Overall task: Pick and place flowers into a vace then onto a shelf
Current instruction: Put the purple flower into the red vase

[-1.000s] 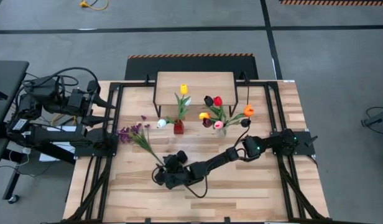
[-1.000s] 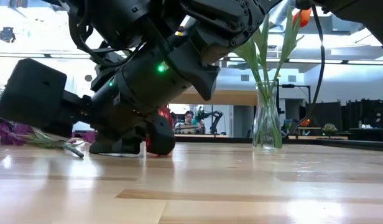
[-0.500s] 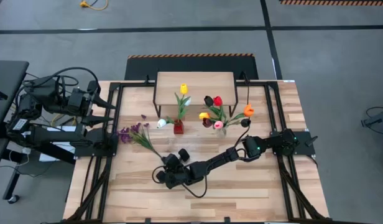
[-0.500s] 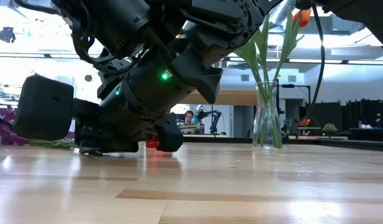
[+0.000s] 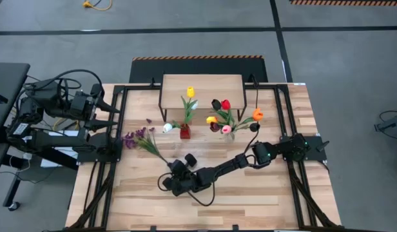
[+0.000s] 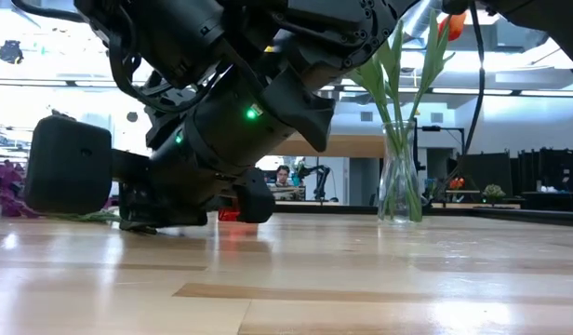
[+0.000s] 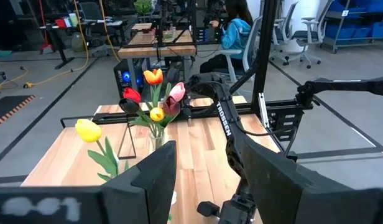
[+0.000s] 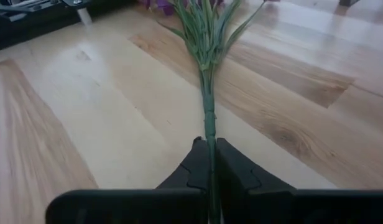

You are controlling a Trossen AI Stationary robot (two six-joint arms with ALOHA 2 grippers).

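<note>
While the left arm (image 5: 69, 106) sits parked off the bench's left edge (can't tell its claw state), the right claw (image 8: 208, 163) is low on the bench (image 5: 263, 193), near-middle, pinched tight on the stem end of the purple flowers (image 5: 139, 137). Blossoms lie to the left, stem running diagonally to the claw. Glass vase (image 6: 398, 177) w/ mixed tulips (image 5: 225, 116) stands just in front of the shelf (image 5: 205, 84). Small red vase (image 5: 185, 132) w/ yellow tulip (image 5: 190, 92) is beside it on the left.
</note>
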